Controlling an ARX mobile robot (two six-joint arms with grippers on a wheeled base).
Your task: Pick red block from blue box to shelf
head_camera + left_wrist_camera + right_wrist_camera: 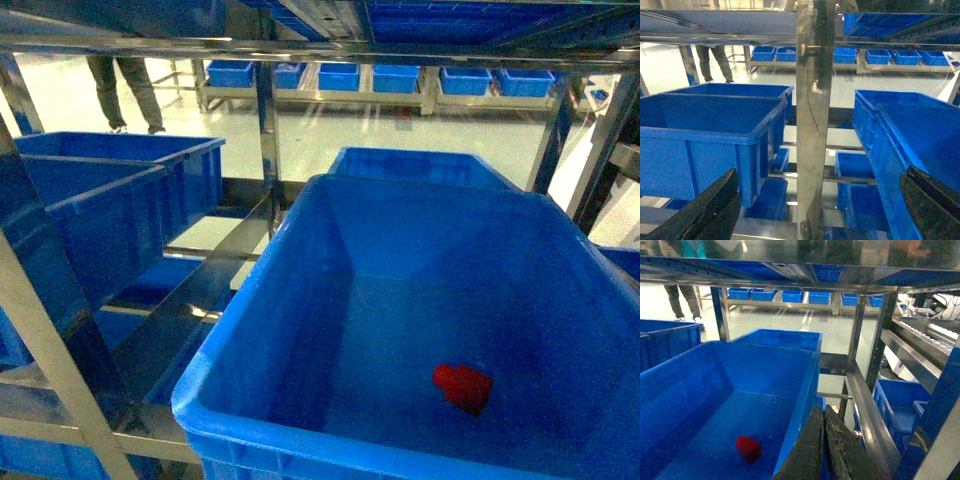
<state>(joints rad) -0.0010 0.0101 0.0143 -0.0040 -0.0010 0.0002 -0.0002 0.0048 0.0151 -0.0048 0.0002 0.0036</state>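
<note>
Steel uprights of the shelf (pixel 268 140) frame rows of blue crates. Both arms sit outside the blue box (pixel 400 300); the red block (pixel 463 386) lies tipped on its floor, below and left of the right jaws (pixel 823 450), which are pressed together and empty. The left jaws (pixel 815 210) stand wide, facing an upright. Risks, as I judge them: the right arm clipping the box's near rim going in, or narrow jaws nudging the glossy block away.
</note>
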